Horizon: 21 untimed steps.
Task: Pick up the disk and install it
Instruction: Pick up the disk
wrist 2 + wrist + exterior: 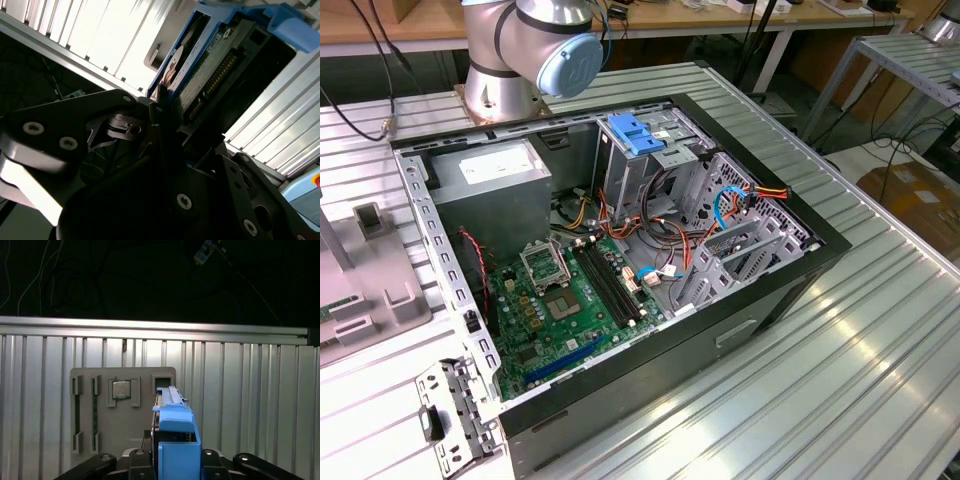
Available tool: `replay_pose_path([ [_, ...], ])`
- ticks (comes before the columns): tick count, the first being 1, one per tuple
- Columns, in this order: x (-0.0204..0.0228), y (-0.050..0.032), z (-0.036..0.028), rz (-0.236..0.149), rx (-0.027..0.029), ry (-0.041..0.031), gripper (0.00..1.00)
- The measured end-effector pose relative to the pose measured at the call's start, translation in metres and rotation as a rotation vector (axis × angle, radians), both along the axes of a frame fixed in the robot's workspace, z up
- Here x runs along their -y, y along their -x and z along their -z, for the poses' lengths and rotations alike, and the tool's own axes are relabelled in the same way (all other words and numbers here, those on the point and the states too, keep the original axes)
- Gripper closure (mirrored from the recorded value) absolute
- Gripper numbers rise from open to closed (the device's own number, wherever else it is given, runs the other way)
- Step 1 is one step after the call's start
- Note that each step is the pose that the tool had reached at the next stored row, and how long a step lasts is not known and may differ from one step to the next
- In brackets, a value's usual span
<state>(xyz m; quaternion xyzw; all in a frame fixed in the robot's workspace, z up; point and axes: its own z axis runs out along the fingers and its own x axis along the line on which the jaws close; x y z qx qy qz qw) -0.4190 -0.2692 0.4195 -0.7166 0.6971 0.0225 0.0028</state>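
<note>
Gripper (172, 459) clamped shut on the disk (173, 412), edge-on over grey fixture tray (95, 385); computer case (835, 250) open, drive cage (665, 160) at 12 o'clock in exterior view.

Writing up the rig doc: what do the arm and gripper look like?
Arm: silver-grey rounded joint housings, with a round light-blue cap on one joint. Gripper: matte black, built of angular linkage plates fastened with silver screws, as seen in both wrist views.
</note>
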Motion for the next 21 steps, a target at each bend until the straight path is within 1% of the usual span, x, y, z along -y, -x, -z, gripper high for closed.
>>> replay_pose_path([
  [5,0.0,0.0,-0.0039,0.0,0.0,0.0,0.64],
  [12,0.0,0.0,-0.0116,0.0,0.0,0.0,0.64],
  [14,0.0,0.0,-0.0129,0.0,0.0,0.0,0.64],
  [16,0.0,0.0,-0.0163,0.0,0.0001,0.0,0.64],
  [18,0.0,0.0,-0.0179,0.0,0.0,0.0,0.64],
  [21,0.0,0.0,-0.022,0.0,0.0,0.0,0.64],
])
